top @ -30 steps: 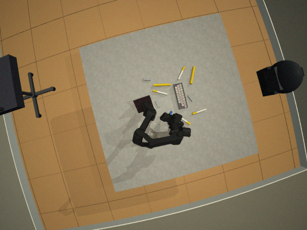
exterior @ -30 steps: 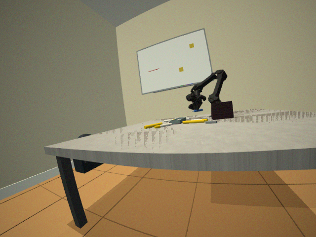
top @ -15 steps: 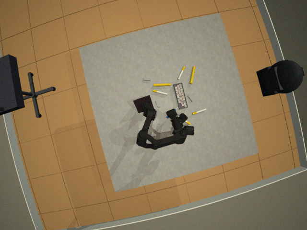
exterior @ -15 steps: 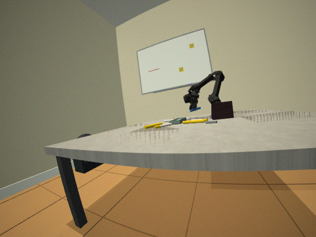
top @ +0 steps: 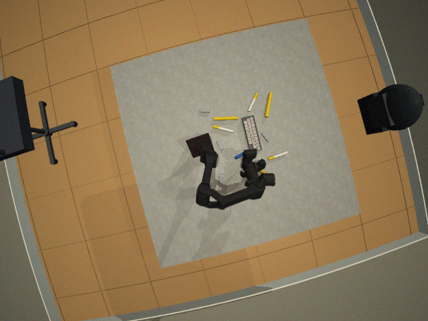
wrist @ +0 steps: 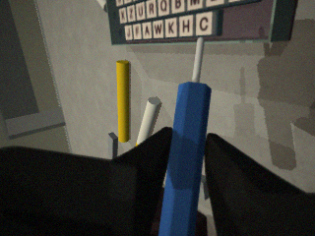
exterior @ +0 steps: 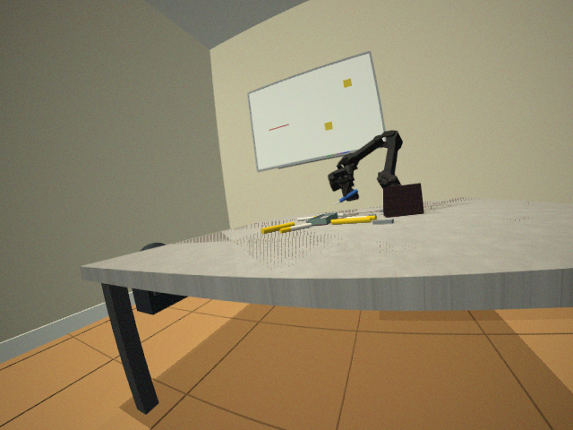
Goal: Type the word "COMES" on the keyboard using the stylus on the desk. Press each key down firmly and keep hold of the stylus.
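Observation:
My gripper is shut on the blue stylus, which has a thin white tip. It holds the stylus in the air above the desk, tilted tip-down. The dark keyboard with light letter keys lies flat just beyond the tip. In the wrist view the tip points at the keyboard's near edge, just under the C key, and stays short of it. The key row there reads J E A W K H C.
A yellow marker and a white marker with a yellow end lie left of the stylus. More markers and small grey blocks surround the keyboard. The arm's dark base box stands nearby.

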### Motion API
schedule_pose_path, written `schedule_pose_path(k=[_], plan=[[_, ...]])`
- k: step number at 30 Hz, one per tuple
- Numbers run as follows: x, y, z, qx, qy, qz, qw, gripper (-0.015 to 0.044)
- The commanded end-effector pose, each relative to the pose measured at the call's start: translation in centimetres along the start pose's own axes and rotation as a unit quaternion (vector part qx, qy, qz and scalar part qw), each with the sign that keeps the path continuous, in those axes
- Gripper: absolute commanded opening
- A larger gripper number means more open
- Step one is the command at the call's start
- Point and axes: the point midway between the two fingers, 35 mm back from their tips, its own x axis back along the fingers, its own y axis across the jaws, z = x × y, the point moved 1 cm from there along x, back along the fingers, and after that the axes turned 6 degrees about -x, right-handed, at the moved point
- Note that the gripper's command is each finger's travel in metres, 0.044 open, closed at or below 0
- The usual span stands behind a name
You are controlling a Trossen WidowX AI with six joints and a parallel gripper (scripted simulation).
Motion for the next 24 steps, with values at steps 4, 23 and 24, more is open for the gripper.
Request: schedule_pose_path(k=[4,23,24], plan=[[-0.1,1.1,-1.0,-0.110,0.006,-0.021,0.994,0.0000],[-0.9,3.8,-2.9,-0.399,0.049,-0.052,0.914,0.0000],[-0.9,4.0,-3.0,-0.413,0.052,-0.053,0.908,0.0000]])
